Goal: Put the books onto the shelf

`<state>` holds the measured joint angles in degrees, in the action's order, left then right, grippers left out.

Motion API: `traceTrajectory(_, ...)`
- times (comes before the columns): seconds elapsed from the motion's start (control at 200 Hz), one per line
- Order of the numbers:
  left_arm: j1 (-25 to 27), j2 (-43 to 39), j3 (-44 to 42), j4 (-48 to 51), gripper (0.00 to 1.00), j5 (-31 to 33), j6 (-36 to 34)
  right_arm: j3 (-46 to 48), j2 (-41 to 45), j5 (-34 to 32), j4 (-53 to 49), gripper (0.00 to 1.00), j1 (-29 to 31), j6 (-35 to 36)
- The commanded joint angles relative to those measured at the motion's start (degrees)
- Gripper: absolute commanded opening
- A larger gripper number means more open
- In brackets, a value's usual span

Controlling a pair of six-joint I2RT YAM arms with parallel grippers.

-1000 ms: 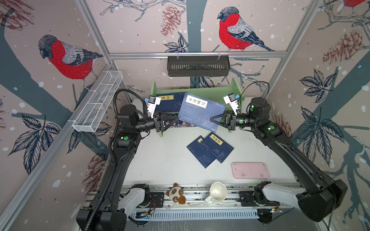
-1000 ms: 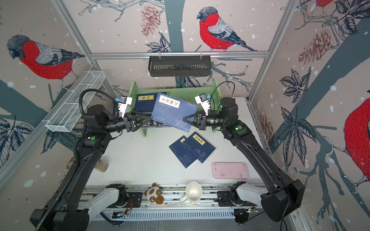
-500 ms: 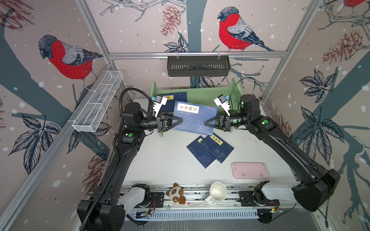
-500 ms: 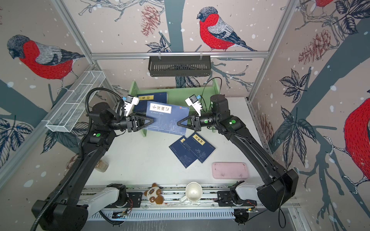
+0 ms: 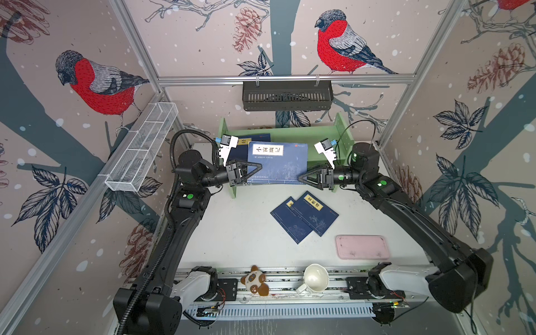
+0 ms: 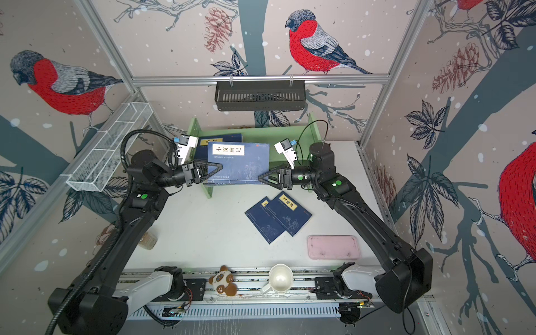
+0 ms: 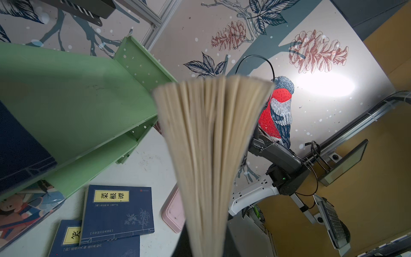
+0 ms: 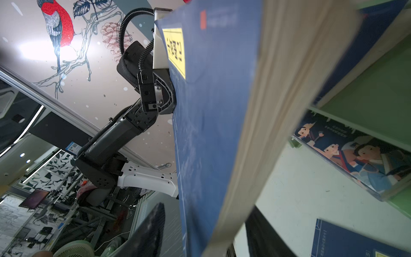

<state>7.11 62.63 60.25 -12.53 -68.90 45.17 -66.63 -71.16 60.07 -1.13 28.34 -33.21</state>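
Your worktop [image 5: 246,229] carries the shelf [image 5: 304,134] along its far edge, just beyond both end effectors. The held book [image 5: 278,165] is navy with a yellow label. It hangs in the air between the two end effectors, in front of the shelf's upper tier, with its cover facing the top cameras and its label end toward the shelf.

Past your left end effector [image 5: 259,167], another navy book [image 5: 255,138] sits on the upper tier, partly hidden by the held book. A cartoon book [image 8: 360,155] lies on the lower tier beneath. Two overlapped books [image 5: 314,214] lie flat on the worktop, on the near side of your right end effector [image 5: 301,177] and well apart from it. A pink tray [image 5: 362,246] lies nearer still.

Your left end effector is clamped on the held book's left edge, and in its wrist view the pages fan out from between the jaws. Your right end effector straddles the book's right edge with its jaws apart. In its wrist view a gap shows between one of the fingers [image 8: 153,224] and the cover.
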Motion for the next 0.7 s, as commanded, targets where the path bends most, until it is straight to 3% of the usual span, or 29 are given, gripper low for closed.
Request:
traceTrajectory(0.0, -0.8, -0.3, -0.2, -8.3, 0.00, 1.9, 4.5, 2.2, 1.7, -0.9, 12.3, 0.58, 0.1, -6.8)
traceTrajectory(0.12, -0.8, -0.4, -1.7, -13.7, 0.00, 0.9, 8.5, 3.9, 1.7, -2.0, 17.4, 0.53, 0.3, -10.9)
traceTrajectory(0.32, -0.8, -0.1, -2.0, -14.2, 0.00, 0.7, 9.9, 2.7, -1.1, -2.9, 18.3, 0.41, 1.0, -12.1)
traceTrajectory(0.525, -0.9, 0.0, -2.0, -14.6, 0.00, 0.7, 10.0, 0.6, -4.6, -3.1, 18.6, 0.25, 2.1, -12.8)
traceTrajectory(0.695, -1.3, 0.4, -2.1, -13.4, 0.00, 0.4, 9.5, -1.4, -6.3, -3.6, 18.0, 0.06, 2.2, -13.2)
